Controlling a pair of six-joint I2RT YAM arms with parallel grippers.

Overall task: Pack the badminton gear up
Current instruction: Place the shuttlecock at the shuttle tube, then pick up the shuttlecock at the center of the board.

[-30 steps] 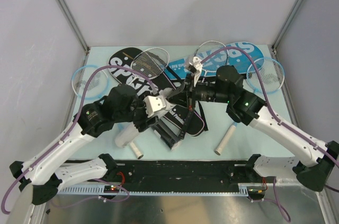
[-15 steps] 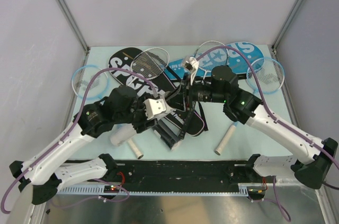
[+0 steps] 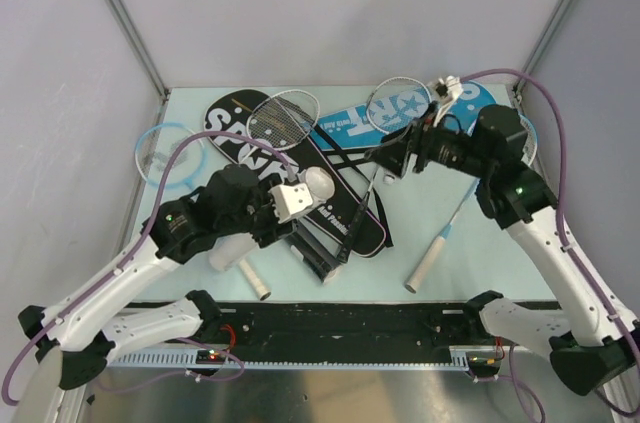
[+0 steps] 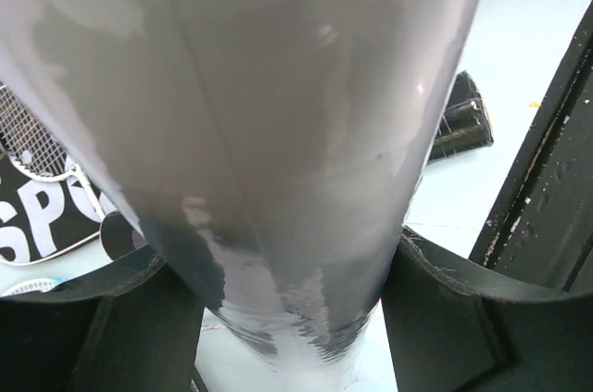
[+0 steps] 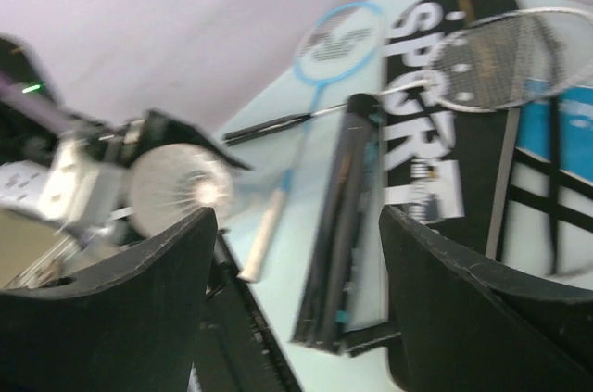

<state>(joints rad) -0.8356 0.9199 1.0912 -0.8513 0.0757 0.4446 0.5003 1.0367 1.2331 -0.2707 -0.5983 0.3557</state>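
Grips a long white tube point(image 4: 278, 132) in the clenched left gripper point(image 4: 278, 313) at centre-left of the overhead frame, upper end over a black racket-shaped "SPORT" cover point(image 3: 245, 133). Shows what may be a white shuttlecock point(image 3: 318, 183) in that end. Holds the right gripper point(image 5: 296, 225) upper right, jaws spread, empty.

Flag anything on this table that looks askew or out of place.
The white tube is tilted in the left gripper, with the shuttlecock sitting at its open end, seemingly not fully inside. A silver racket lies across the black cover. Nothing looks damaged.
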